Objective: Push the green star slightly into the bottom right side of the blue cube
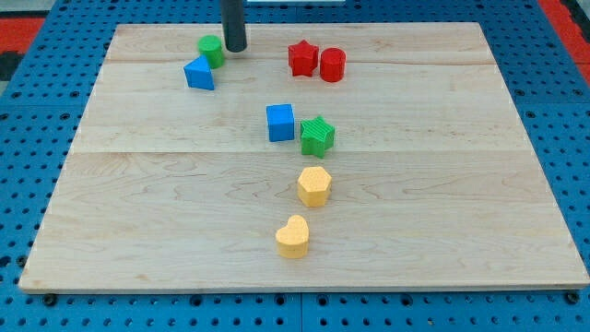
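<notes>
The green star (317, 136) sits near the board's middle, touching or almost touching the lower right corner of the blue cube (280, 122). My tip (235, 49) is at the view's top, far up-left of both, just right of a green cylinder (211, 50).
A blue triangular block (199, 73) lies below-left of the green cylinder. A red star (302, 57) and a red cylinder (332, 65) stand at the top middle. A yellow hexagon (313, 185) and a yellow heart (293, 237) lie below the green star. The wooden board (461, 184) rests on a blue pegboard.
</notes>
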